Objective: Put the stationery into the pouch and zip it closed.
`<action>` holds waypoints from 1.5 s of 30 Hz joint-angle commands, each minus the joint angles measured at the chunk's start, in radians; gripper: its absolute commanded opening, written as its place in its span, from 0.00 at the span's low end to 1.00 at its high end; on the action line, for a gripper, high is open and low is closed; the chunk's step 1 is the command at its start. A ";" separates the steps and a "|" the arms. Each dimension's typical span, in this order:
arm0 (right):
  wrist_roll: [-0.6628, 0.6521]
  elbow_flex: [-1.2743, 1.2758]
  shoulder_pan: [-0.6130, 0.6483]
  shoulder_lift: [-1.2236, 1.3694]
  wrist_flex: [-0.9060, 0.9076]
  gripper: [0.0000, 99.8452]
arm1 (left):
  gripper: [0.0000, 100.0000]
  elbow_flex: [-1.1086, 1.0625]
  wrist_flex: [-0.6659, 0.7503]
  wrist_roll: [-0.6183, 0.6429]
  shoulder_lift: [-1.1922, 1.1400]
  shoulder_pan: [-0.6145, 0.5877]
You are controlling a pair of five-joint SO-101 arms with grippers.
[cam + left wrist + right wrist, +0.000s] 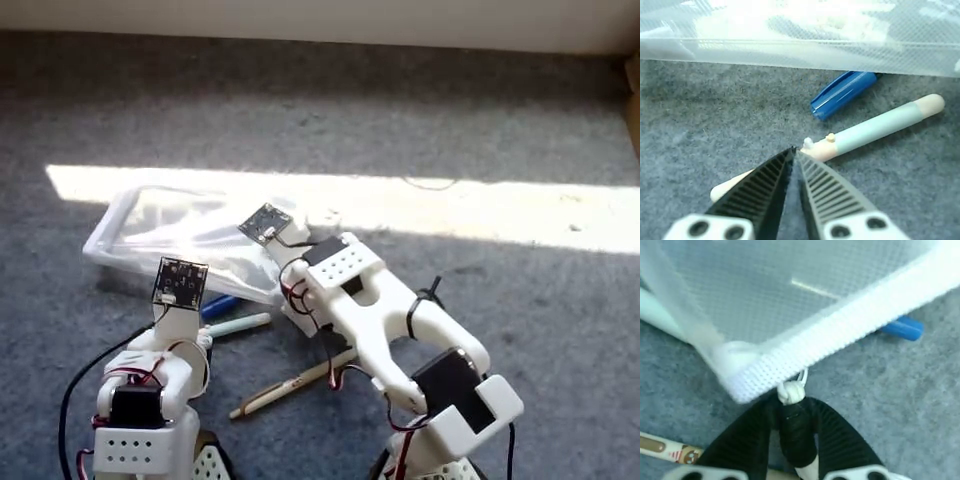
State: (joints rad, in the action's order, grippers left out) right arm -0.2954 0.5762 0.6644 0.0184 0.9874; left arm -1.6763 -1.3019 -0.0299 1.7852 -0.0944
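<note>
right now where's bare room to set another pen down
Bare: the grey surface right of the arms and beyond the pouch. Crowded: between pouch and arm bases, where the blue pen, teal marker and tan pen lie, the left gripper hovers and the right gripper holds the zip pull.

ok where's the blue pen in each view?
High view: blue pen at the pouch's near edge, beside the pale green marker.
Left wrist view: pen between pouch edge and marker.
Right wrist view: pen poking out under the pouch's zip edge.
Shared landmark: the pouch.
</note>
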 commanded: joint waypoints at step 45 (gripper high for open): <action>0.143 -0.056 0.101 -0.578 -0.070 0.01 | 0.01 0.162 -0.011 0.014 0.002 -0.018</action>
State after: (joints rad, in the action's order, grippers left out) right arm -0.1634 0.5639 0.7595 -0.5048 0.9398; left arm -1.6425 -1.3080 -0.0299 1.7776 -0.0944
